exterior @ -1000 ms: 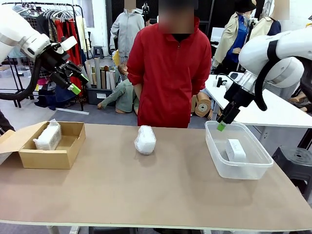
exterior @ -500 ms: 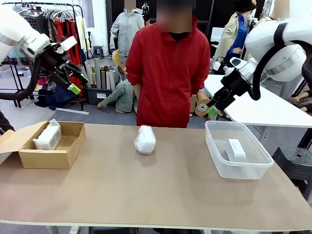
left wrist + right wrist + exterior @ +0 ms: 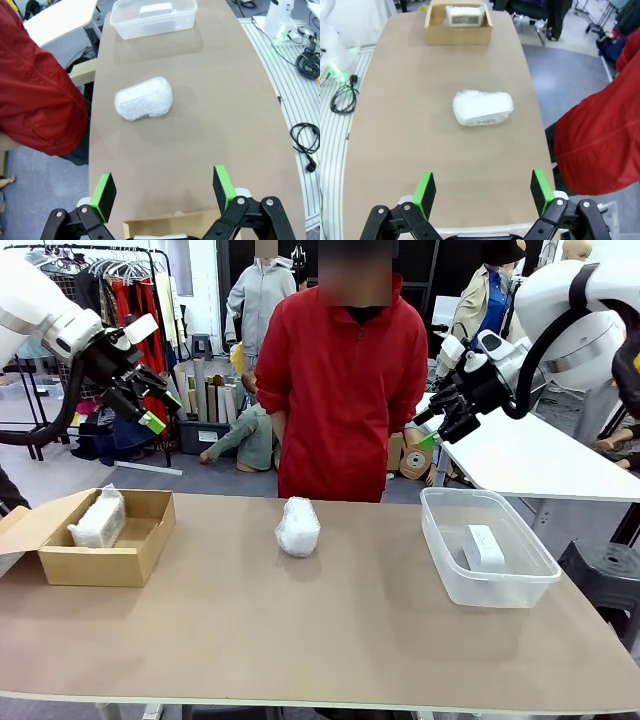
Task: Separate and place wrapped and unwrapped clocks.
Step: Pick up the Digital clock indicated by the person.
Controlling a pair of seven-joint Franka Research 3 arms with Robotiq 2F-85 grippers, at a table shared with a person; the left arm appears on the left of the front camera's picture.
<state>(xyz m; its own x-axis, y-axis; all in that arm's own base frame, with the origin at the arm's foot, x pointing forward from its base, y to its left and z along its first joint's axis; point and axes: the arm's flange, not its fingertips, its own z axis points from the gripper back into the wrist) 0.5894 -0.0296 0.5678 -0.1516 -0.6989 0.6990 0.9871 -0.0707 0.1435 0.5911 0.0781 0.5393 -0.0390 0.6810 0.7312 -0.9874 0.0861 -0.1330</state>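
Both of your grippers are spread wide and empty: the left gripper (image 3: 163,410) hangs at the upper left of the front view and the right gripper (image 3: 432,425) at the upper right, each well above the table (image 3: 330,640). You look most of the way through. One wrapped clock (image 3: 98,520) lies in the cardboard box (image 3: 140,552) at left, and the bare clock (image 3: 483,546) lies in the clear bin (image 3: 445,560) at right. Left to do is the second wrapped clock (image 3: 298,526) at centre, likely bound for the box.
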